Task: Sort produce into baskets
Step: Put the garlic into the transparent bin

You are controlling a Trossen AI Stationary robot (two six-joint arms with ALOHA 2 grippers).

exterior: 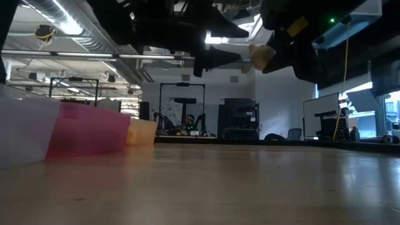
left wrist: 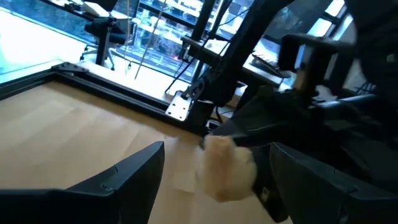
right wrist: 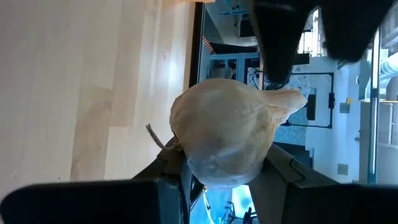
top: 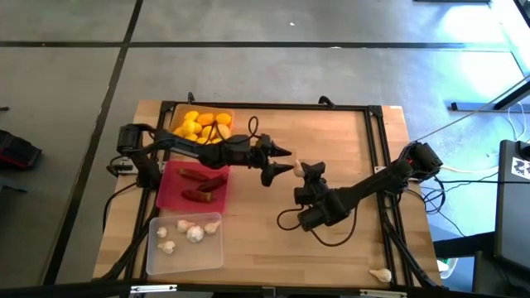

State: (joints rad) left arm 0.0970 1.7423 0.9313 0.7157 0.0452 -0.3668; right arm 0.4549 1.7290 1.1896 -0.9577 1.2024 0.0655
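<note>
1. Light wooden table: three plastic baskets line the frame's left.
2. Left gripper, centre frame: fingers spread, apparently to receive a handover.
3. Right gripper: pinches the white papery garlic bulb, lifted mid-table.

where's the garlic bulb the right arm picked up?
In the high view the garlic bulb sits mid-table, clamped in the right gripper and raised off the wood, directly facing the open left gripper.
</note>
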